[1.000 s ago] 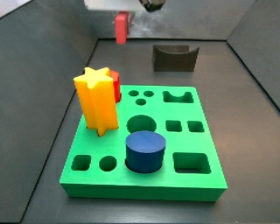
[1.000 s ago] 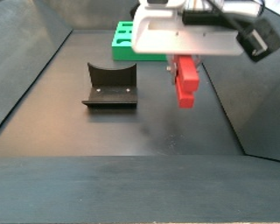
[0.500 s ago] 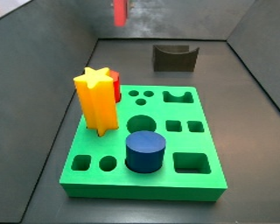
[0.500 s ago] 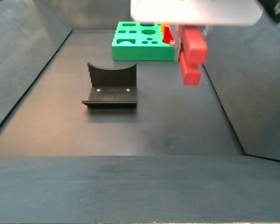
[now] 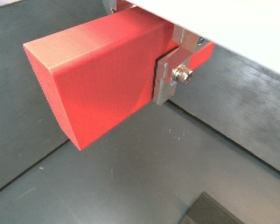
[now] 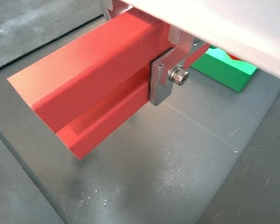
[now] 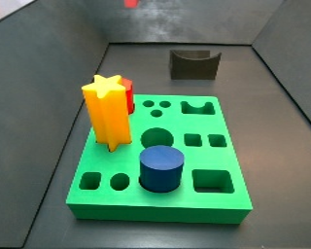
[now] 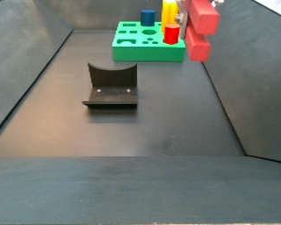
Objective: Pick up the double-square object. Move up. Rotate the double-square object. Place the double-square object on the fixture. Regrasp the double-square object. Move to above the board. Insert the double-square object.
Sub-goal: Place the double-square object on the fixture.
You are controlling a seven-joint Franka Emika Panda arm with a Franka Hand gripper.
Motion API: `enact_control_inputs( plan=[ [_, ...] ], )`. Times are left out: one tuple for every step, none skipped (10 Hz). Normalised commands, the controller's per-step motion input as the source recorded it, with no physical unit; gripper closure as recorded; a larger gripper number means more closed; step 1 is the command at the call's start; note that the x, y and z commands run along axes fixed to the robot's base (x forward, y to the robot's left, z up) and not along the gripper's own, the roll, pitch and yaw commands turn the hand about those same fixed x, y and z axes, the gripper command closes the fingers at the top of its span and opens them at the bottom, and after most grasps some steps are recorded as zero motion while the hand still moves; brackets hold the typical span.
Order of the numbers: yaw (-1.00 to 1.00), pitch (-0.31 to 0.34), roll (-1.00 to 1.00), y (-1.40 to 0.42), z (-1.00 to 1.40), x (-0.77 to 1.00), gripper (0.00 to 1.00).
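Observation:
The double-square object (image 5: 95,83) is a long flat red block, and my gripper (image 5: 116,66) is shut on it high above the floor. One silver finger (image 5: 166,77) presses its side; the other is hidden behind it. The slot between its two legs (image 6: 90,109) shows in a wrist view. In a side view the object (image 8: 202,28) hangs at the top edge, to the right of the green board (image 8: 133,51); another side view shows only its tip (image 7: 129,3). The dark fixture (image 8: 110,85) stands on the floor apart from the board (image 7: 185,195).
A yellow star (image 7: 106,112), a blue cylinder (image 7: 161,168) and another red piece (image 7: 127,97) stand in the board. The fixture (image 7: 193,63) sits behind the board near the back wall. Dark sloping walls enclose the floor on both sides.
My gripper has risen with the double-square object: its body has left the top of one side view, and the red block now shows only at its upper edge; in the other it still hangs at the top.

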Motion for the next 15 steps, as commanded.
enact_control_inputs(
  plan=[
    [0.07,-0.087,-0.11,-0.5,-0.16,1.0,1.0],
    [0.06,-0.076,-0.11,-0.46,-0.16,1.0,1.0],
    [0.04,-0.039,-0.13,-0.4,-0.14,1.0,1.0],
    [0.02,-0.019,-0.12,-0.37,-0.13,1.0,1.0],
    [0.02,-0.005,-0.09,-0.34,-0.13,1.0,1.0],
    [0.03,0.009,-0.06,-0.31,-0.12,1.0,1.0],
    [0.03,0.016,-0.06,-0.29,-0.11,1.0,1.0],
    [0.03,0.018,-0.06,-0.27,-0.11,1.0,1.0],
    [0.02,0.029,-0.06,-0.23,-0.1,1.0,1.0],
    [0.02,0.034,-0.06,-0.21,-0.09,1.0,1.0],
    [0.02,0.046,-0.06,-0.18,-0.08,1.0,1.0],
    [0.02,0.062,-0.06,-0.16,-0.07,1.0,1.0],
    [0.02,0.071,-0.06,-0.13,-0.06,1.0,1.0],
    [0.03,0.08,-0.06,-0.12,-0.06,1.0,1.0],
    [0.03,0.027,-1.0,0.47,0.43,0.83,1.0]
  ],
)
